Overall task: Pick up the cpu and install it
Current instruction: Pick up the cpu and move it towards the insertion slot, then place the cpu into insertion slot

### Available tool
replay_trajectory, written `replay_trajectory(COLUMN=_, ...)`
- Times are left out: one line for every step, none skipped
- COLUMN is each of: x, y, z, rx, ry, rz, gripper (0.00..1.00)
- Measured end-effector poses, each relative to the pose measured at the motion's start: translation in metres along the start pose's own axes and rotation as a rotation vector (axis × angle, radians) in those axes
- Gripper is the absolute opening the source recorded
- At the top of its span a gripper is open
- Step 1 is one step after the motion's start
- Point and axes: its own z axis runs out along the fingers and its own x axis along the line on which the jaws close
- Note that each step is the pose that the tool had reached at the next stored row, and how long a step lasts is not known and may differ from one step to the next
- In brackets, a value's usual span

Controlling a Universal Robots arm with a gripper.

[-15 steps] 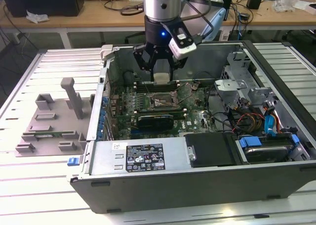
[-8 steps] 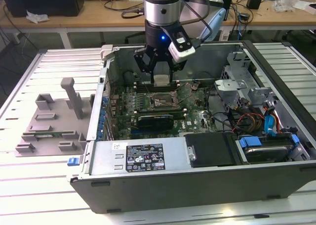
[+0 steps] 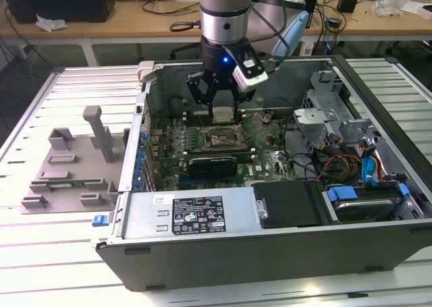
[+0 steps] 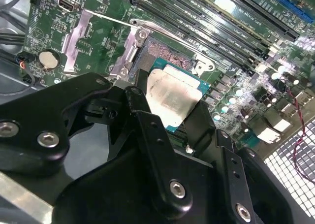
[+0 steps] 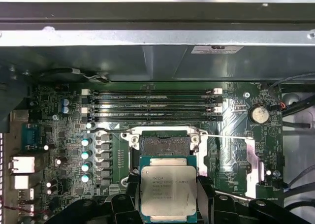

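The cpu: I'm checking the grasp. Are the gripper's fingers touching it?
Touching. In the first wrist view the black fingers of the gripper press against opposite edges of the cpu, no gap showing, above the socket.

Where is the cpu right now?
In both wrist views the cpu is held in the gripper over the motherboard, close to the open socket, inside the computer case.

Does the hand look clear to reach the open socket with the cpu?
Likely yes: the hand holds the cpu close to the socket, whose cover plate is swung aside, leaving bare contacts and nothing between.
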Motion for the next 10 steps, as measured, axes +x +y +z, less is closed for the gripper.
replay_trajectory(x=0.0001, y=0.0, z=0.0002, rx=0.0003, ry=0.0003, rz=0.0, gripper=0.55)
replay_trajectory(x=0.0001, y=0.0, z=0.0002, rx=0.0003, ry=0.0002, rz=0.0, gripper=0.55)
replay_trajectory(x=0.0, y=0.0, z=0.0004, rx=0.0001, ry=0.0001, rz=0.0, gripper=0.55)
replay_trajectory(x=0.0, y=0.0, z=0.0004, rx=0.0001, ry=0.0001, rz=0.0, gripper=0.55)
replay_trajectory(x=0.0, y=0.0, z=0.0005, rx=0.0001, ry=0.0001, rz=0.0, gripper=0.55)
replay_trajectory(x=0.0, y=0.0, z=0.0005, rx=0.0001, ry=0.0001, rz=0.0, gripper=0.55)
replay_trajectory(x=0.0001, y=0.0, z=0.0005, rx=0.0001, ry=0.0001, rz=0.0, gripper=0.55)
replay_trajectory(x=0.0, y=0.0, z=0.0005, rx=0.0001, ry=0.0001, rz=0.0, gripper=0.55)
replay_trajectory(x=0.0, y=0.0, z=0.0005, rx=0.0001, ry=0.0001, rz=0.0, gripper=0.55)
replay_trajectory(x=0.0, y=0.0, z=0.0005, rx=0.0001, ry=0.0001, rz=0.0, gripper=0.55)
